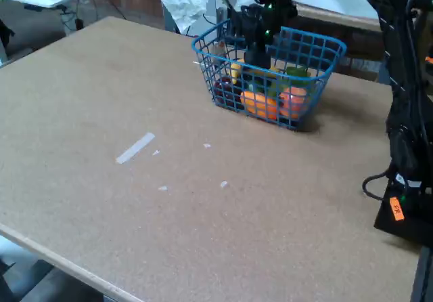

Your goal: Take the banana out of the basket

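The blue wire basket (308, 47) stands at the far side of the table. A yellow banana (235, 69) lies inside near its left wall, mostly covered by the arm. My black gripper (256, 59) reaches down into the basket from above, right beside or on the banana. The mesh and the gripper body hide the fingertips, so contact and jaw state do not show.
An orange fruit (260, 104), a pinkish fruit (295, 100), a green item (296, 74) and a dark red one (223, 85) share the basket. A tape strip (135, 147) lies on the tabletop. The arm's base and cables (406, 180) stand at the right edge.
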### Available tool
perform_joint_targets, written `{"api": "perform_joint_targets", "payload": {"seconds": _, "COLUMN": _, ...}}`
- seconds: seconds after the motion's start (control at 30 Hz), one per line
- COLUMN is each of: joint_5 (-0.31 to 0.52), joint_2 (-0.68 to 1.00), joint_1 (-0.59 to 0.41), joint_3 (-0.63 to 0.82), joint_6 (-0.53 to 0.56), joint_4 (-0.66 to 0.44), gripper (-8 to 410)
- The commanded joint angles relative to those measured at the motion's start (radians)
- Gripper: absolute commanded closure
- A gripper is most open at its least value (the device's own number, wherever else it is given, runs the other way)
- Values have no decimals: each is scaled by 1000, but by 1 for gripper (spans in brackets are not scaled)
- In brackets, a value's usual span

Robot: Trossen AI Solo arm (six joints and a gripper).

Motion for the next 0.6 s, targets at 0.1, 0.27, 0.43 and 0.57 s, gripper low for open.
{"api": "perform_joint_targets", "payload": {"seconds": 0.1, "joint_5": -3, "joint_2": 28, "joint_1": 0, "joint_3": 0, "joint_6": 5, "joint_4": 27, "gripper": 10}}
{"api": "perform_joint_targets", "payload": {"seconds": 0.27, "joint_5": -1, "joint_2": 42, "joint_1": -2, "joint_3": 0, "joint_6": 2, "joint_4": 53, "gripper": 10}}
{"api": "perform_joint_targets", "payload": {"seconds": 0.43, "joint_5": 11, "joint_2": 66, "joint_1": -5, "joint_3": 0, "joint_6": -4, "joint_4": 77, "gripper": 10}}
{"api": "perform_joint_targets", "payload": {"seconds": 0.57, "joint_5": 16, "joint_2": 73, "joint_1": -5, "joint_3": 0, "joint_6": -1, "joint_4": 80, "gripper": 10}}
